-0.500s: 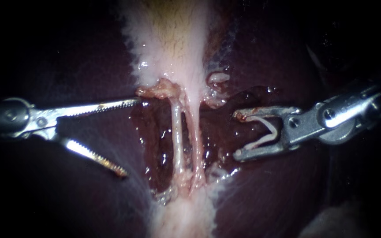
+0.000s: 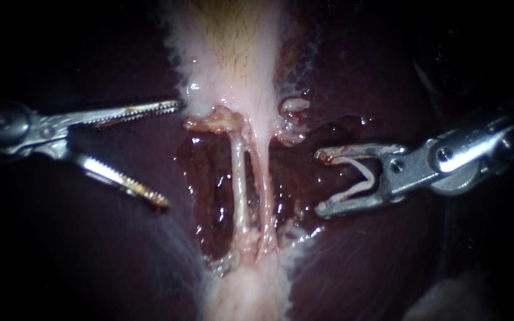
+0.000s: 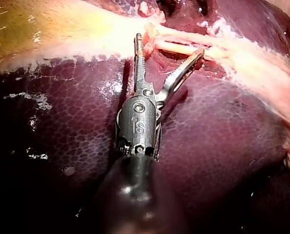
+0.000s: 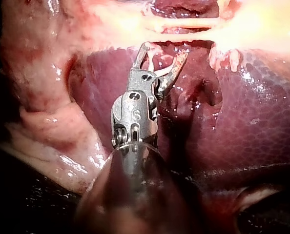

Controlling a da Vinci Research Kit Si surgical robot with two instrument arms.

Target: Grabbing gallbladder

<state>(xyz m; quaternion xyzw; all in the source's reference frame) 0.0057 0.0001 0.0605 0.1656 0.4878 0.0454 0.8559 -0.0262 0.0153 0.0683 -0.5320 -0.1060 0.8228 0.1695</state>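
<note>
The pale pink gallbladder (image 2: 233,53) runs down from the top and narrows to two thin tubes (image 2: 240,184) that cross a raw red bed in the dark liver (image 2: 90,255). My left instrument (image 2: 172,154) has its toothed jaws wide open just left of the gallbladder's lower edge, the upper jaw's tip close beside it, gripping nothing. In the left wrist view the left instrument (image 3: 169,45) spans the tubes' end near the yellowish gallbladder (image 3: 47,29). My right instrument (image 2: 319,182) waits right of the tubes and carries a white V-shaped clip (image 2: 358,175) between its jaws, as the right wrist view (image 4: 165,49) also shows.
A lumpy knot of pale tissue (image 2: 215,120) sits where the gallbladder meets the tubes. Small pale tags (image 2: 292,107) lie on its right side. Frayed whitish tissue (image 2: 245,285) continues below the tubes. Wet liver surface surrounds the bed on both sides.
My left instrument has lifted and drawn slightly left, so its upper jaw has left the knot of tissue and stands higher beside the gallbladder's edge. The right instrument has not moved.
</note>
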